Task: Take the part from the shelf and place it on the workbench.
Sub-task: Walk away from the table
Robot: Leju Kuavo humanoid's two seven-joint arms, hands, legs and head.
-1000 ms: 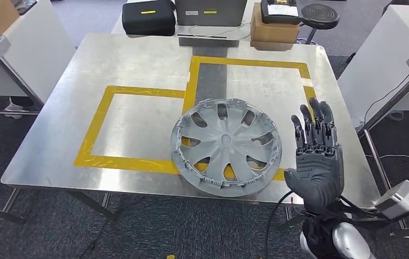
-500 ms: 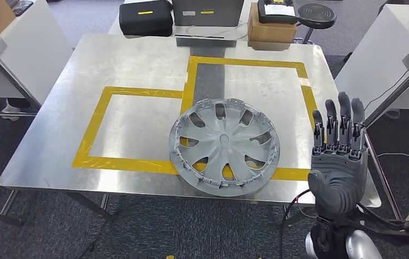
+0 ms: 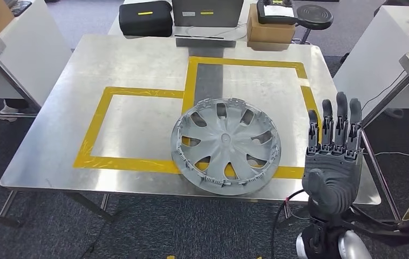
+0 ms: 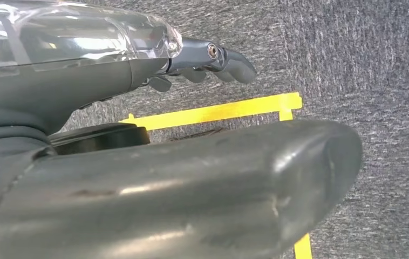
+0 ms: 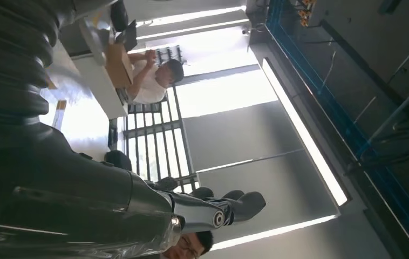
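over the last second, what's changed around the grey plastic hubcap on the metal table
The right hand, open with fingers up, moved away from the grey plastic hubcap, out to the right edge of the metal workbench, and drew back slightly. The hubcap stayed flat on the yellow tape outline, untouched.

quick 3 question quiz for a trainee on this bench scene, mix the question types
1. True or false: the grey plastic wheel cover lies flat on the silver metal workbench, overlapping the yellow tape outline.
2. Multiple choice: the robot's right hand is
A. gripping the wheel cover
B. raised beside the wheel cover, fingers straight, holding nothing
C. resting on the brown cardboard box
3. Fill in: the black zipped case sits beyond the workbench's ____ edge.

Key: 1 true; 2 B; 3 far
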